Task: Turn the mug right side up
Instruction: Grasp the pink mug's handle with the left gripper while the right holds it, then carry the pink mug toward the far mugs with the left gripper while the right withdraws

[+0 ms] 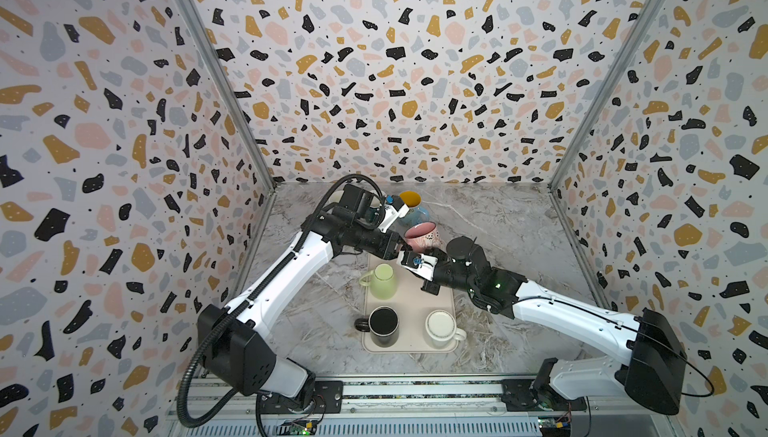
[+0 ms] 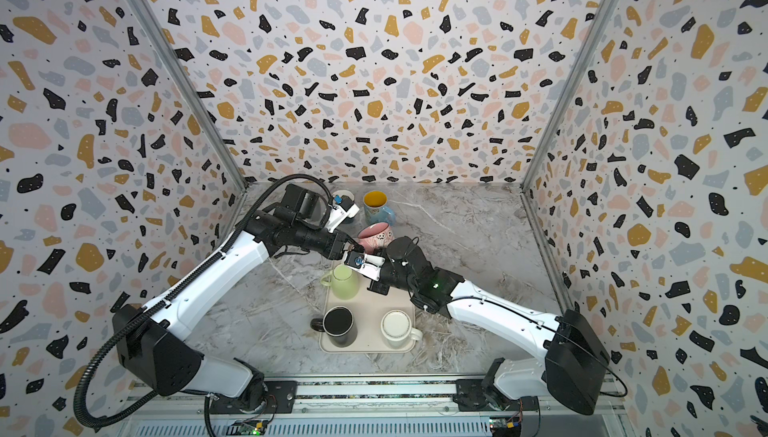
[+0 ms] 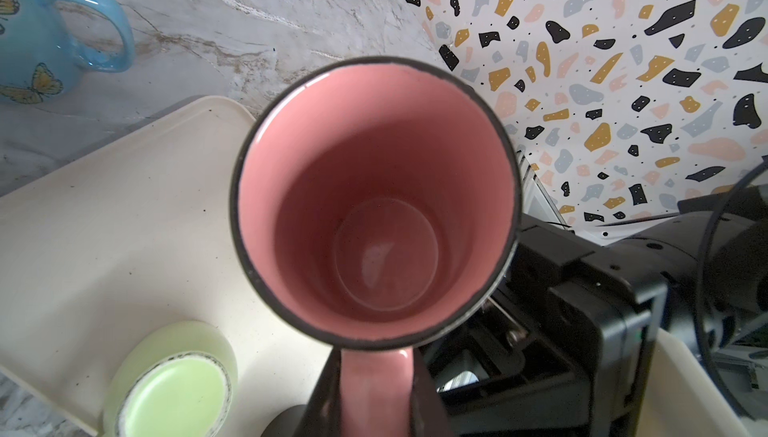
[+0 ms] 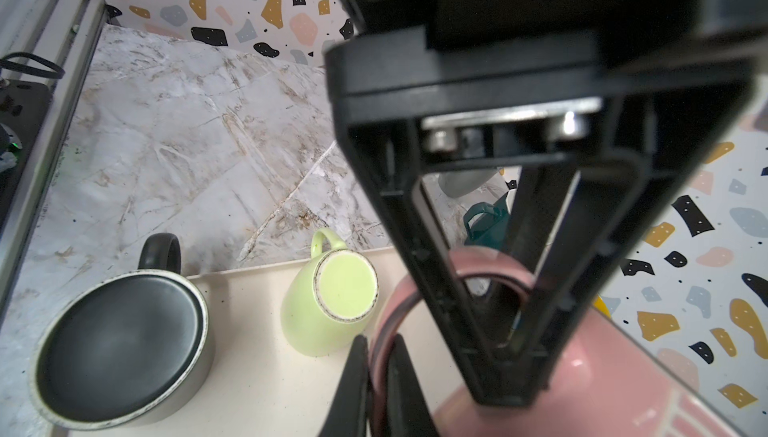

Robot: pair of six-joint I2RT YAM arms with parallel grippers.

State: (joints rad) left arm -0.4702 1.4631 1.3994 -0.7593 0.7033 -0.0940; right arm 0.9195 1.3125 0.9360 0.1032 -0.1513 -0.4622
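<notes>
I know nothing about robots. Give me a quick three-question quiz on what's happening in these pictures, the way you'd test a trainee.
1. Multiple choice: which mug do the left gripper and the right gripper both grip?
A) the black mug
B) the pink mug
C) the white mug
2. True or false: the green mug on the tray stands mouth up.
3. Short answer: how many mugs stand on the tray?

Key
1. B. Each gripper's fingers pinch the pink mug.
2. False. Its base faces up and its mouth is down.
3. Three: the green mug, the black mug and the white mug.
</notes>
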